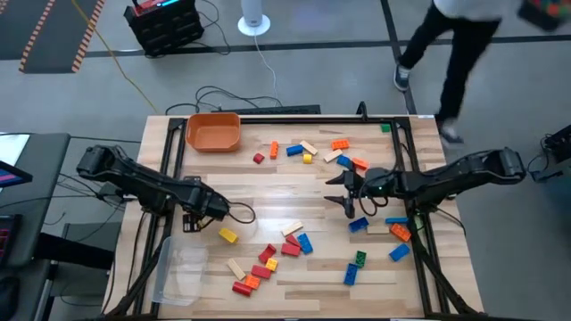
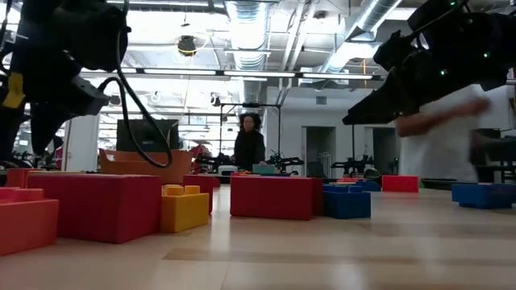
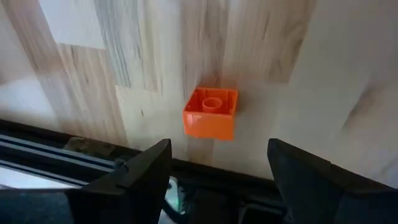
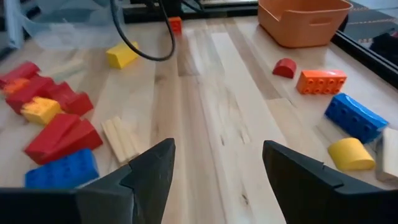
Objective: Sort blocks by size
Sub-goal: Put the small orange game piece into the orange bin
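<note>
Your left gripper (image 3: 214,171) hangs jaws apart just over a small orange brick (image 3: 211,112), on the table edge below the orange bin (image 1: 213,131). Misjudge the descent and a finger knocks it off. Right gripper (image 4: 214,168) waits, jaws spread, empty.

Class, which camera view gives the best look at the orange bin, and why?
The high view: the whole orange bin shows from above, at the table's far left corner. The right wrist view shows its front wall, top cropped. The low view shows only a distant part. The left wrist view misses it.
</note>
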